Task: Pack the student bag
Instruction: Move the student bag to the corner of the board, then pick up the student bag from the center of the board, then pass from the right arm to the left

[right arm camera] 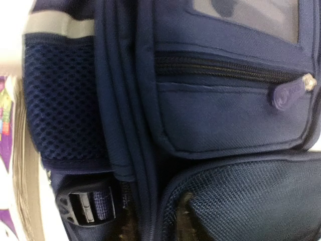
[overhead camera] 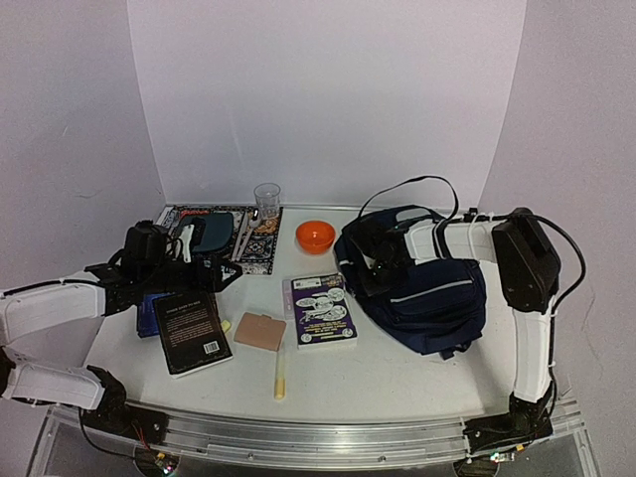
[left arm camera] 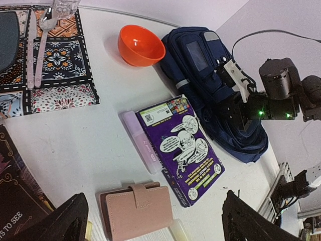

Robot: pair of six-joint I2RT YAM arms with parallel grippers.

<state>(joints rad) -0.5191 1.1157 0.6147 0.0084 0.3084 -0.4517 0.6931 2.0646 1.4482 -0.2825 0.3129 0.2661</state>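
the student bag (overhead camera: 437,293) lies on its side on the right part of the white desk (overhead camera: 397,378), a thin pale stripe across its navy cloth. the right gripper (overhead camera: 370,263) is down against the bag's left end, and its wrist camera is filled with blue fabric: a closed front zip with a purple pull (right arm camera: 291,90), a mesh side pocket (right arm camera: 65,100) and a dark buckle (right arm camera: 85,206). its fingers show in no view, so i cannot tell how the right jaws stand.

the left gripper (overhead camera: 221,275) hovers over the left half of the desk with its jaws spread wide and nothing between them. below it lie a pink wallet (left arm camera: 138,211) and a purple cartoon-covered book (left arm camera: 183,150), with a pale translucent case (left arm camera: 142,142) touching the book's long left edge. a black book (overhead camera: 191,333) lies further left, near the wallet. a yellowish stick (overhead camera: 280,376) lies near the front edge.

at the back, an orange bowl (overhead camera: 315,236) stands just beside the bag, and a clear cup (overhead camera: 266,199) stands at the far edge of a patterned mat (overhead camera: 260,248).
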